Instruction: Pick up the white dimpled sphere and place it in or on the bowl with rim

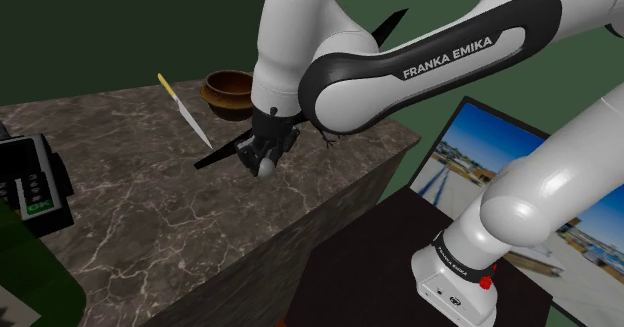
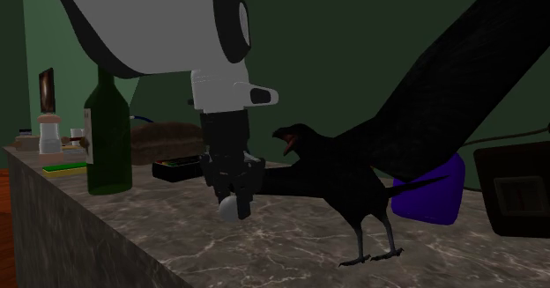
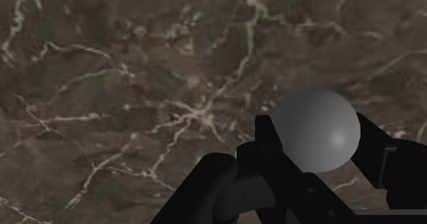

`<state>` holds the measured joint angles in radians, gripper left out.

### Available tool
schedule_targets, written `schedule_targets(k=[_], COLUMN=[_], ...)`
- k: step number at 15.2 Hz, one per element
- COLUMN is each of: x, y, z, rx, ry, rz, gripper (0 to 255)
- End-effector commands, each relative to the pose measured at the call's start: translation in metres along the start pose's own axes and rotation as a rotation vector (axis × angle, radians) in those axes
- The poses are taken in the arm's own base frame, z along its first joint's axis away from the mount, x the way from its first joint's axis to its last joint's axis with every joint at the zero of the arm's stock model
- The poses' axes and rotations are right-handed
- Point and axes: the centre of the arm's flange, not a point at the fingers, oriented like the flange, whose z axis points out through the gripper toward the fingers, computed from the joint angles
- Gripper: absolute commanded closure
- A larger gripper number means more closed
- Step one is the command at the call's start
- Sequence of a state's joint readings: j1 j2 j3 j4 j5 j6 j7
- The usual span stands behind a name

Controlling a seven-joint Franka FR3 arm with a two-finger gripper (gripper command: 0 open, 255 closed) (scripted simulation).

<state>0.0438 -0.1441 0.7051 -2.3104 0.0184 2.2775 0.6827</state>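
Marble counter (image 1: 120, 205): brown bowl (image 1: 228, 88) at its far edge. Gripper (image 1: 266, 163) hangs over mid-counter, fingers clasping the pale sphere (image 3: 316, 130) (just clear of the marble, I judge). Bowl lies beyond the gripper, toward the shoulder view's upper left

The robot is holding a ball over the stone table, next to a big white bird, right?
No, the bird is black, not white; the second exterior view shows it. The gripper does hold the ball over the stone table.
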Motion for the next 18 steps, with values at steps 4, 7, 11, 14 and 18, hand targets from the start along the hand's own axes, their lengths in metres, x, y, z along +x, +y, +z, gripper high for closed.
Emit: schedule_targets(k=[4,7,11,14,18], x=[0.002,0.004,0.006,0.008,0.010], y=[0.000,0.000,0.001,0.001,0.001], z=[-0.021,-0.037,-0.058,-0.073,-0.094], rx=[0.000,0.000,0.000,0.000,0.000], ry=[0.000,0.000,0.000,0.000,0.000], rz=[0.000,0.000,0.000,0.000,0.000], gripper=[255,255,255,255,255])
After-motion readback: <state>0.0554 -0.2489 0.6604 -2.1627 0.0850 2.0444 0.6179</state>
